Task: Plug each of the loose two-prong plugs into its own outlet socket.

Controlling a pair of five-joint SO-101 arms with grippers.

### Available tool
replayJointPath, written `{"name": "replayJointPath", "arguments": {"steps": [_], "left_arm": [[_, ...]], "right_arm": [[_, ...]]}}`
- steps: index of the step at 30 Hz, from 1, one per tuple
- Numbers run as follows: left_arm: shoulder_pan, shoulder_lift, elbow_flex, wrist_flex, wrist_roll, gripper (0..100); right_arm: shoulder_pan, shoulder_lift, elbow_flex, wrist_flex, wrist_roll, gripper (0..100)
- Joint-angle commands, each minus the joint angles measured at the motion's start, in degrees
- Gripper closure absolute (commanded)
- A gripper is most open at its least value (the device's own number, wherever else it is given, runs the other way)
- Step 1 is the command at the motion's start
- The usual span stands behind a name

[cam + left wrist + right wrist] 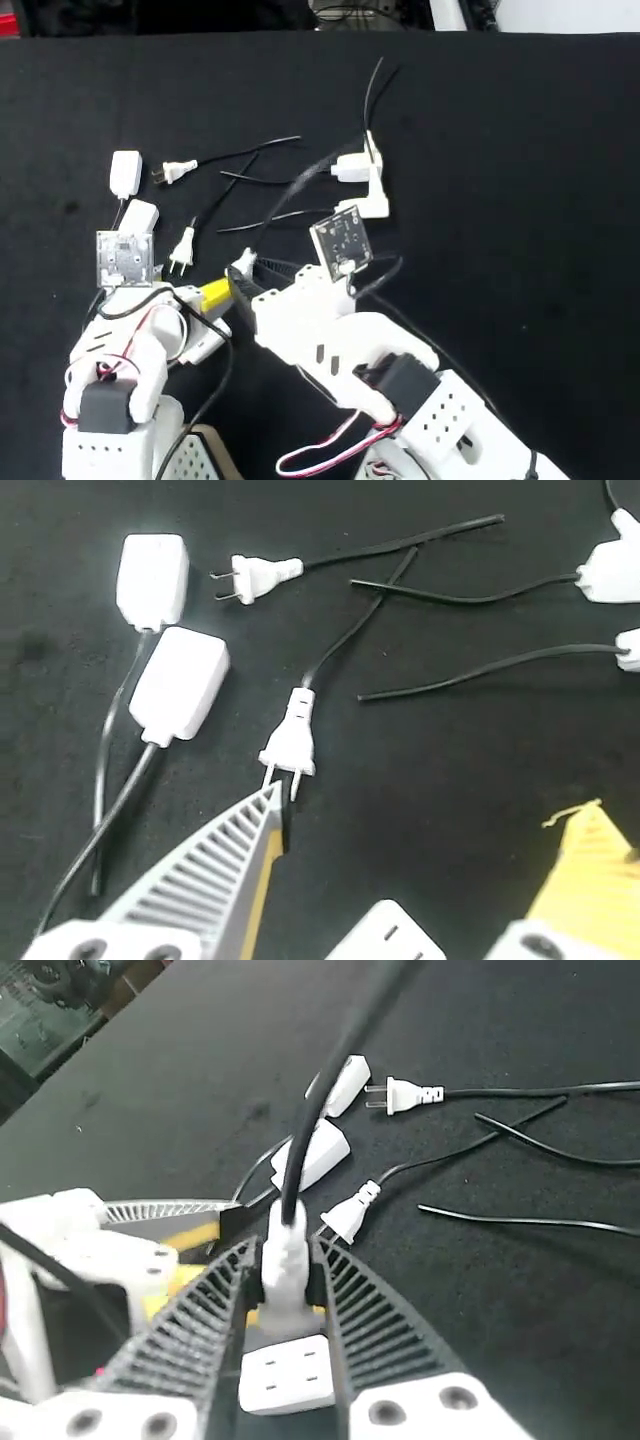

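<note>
R gripper (pixel 283 1252) clamped tight on a white plug (pixel 285 1285).
That plug is held in the air, clear of the socket block (pixel 285 1385) on the black worktop (pixel 520 1290). L gripper (pixel 430 805) wide apart, 1 fingertip (pixel 268 798) just beside a loose plug (pixel 290 745); 2nd loose plug (pixel 255 577) farther off.

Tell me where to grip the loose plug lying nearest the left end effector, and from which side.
Pinch the plug across its white body's narrow edges, just behind the prongs, probably from above: it lies flat, both prongs showing, cord trailing away.
</note>
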Motion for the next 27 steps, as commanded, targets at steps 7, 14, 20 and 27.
{"name": "replayJointPath", "arguments": {"steps": [7,14,20,27], "left_arm": [[-3.3,-0.6,-3.9,-1.8,1.1,59],[-3.6,-0.6,-3.9,-1.5,0.9,59],[-3.7,-0.5,-4.6,-1.2,-3.3,59],[-5.0,0.2,-16.7,11.0,-3.3,59]], "right_arm": [[-1.8,0.8,-5.7,8.0,2.2,98.7],[-1.5,0.8,-6.9,9.3,3.5,98.7],[6.9,1.0,-10.9,11.4,7.5,98.7],[14.4,9.3,-16.7,15.3,12.6,98.7]]}}
